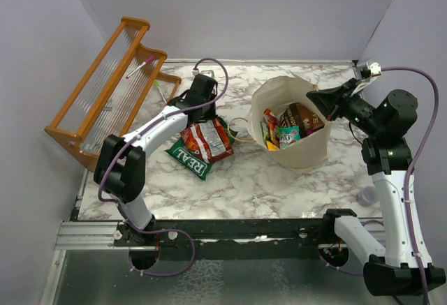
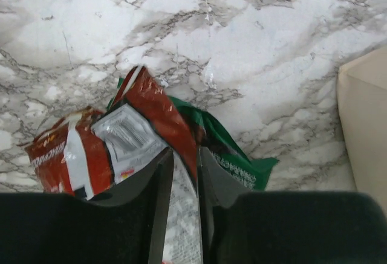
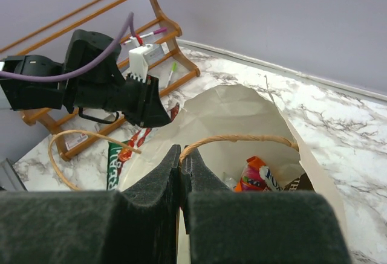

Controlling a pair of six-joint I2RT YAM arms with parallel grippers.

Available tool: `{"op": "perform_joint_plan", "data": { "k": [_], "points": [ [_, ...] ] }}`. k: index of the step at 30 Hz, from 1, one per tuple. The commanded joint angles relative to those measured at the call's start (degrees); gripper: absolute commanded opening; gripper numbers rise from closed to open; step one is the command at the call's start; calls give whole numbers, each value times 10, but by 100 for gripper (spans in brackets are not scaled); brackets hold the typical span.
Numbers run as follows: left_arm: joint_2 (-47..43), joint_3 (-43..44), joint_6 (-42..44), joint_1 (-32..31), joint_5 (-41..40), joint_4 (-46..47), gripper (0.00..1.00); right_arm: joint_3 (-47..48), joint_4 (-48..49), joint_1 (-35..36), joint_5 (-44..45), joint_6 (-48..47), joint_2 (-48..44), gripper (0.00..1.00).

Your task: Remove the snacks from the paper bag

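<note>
The beige paper bag (image 1: 297,153) stands at centre right with its mouth open. It holds brown (image 1: 302,116), teal (image 1: 288,136) and red-orange (image 1: 271,120) snacks. My right gripper (image 1: 313,98) is shut on the bag's cord handle (image 3: 242,138) at the right rim; its jaws (image 3: 182,152) pinch the cord's left end. An orange-magenta packet (image 3: 257,176) shows inside. My left gripper (image 1: 202,116) is opening over a red packet (image 1: 207,139), just above a green bag (image 1: 187,155) lying on the table. In the left wrist view my left gripper (image 2: 181,155) is above the red packet (image 2: 151,107) over the green bag (image 2: 245,161).
An orange wooden rack (image 1: 105,88) leans at the far left with a marker (image 1: 140,68) on it. The bag's other cord handle (image 1: 241,127) loops out to the left of the bag. A small grey cap (image 1: 367,195) sits near the right arm. Purple walls close in on three sides.
</note>
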Motion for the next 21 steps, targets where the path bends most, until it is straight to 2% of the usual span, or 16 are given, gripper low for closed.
{"op": "perform_joint_plan", "data": {
  "k": [1,2,6,8,10,16,21],
  "points": [
    [-95,-37,-7,11,78,52,37,-11,28,3,-50,18,-9,2],
    [-118,-48,-4,11,82,53,44,-17,41,3,-68,21,-8,2],
    [-210,-90,16,13,89,39,66,-56,161,15,-241,70,5,2],
    [-255,-99,30,13,90,20,72,-84,257,32,-305,130,8,3],
    [-296,-104,42,13,93,3,78,-102,300,54,-330,156,4,5],
    [-375,-106,43,13,206,21,84,-126,310,102,-343,170,15,6],
    [-390,-130,-13,12,337,111,85,-140,350,132,-328,208,26,6]
  ]
}}
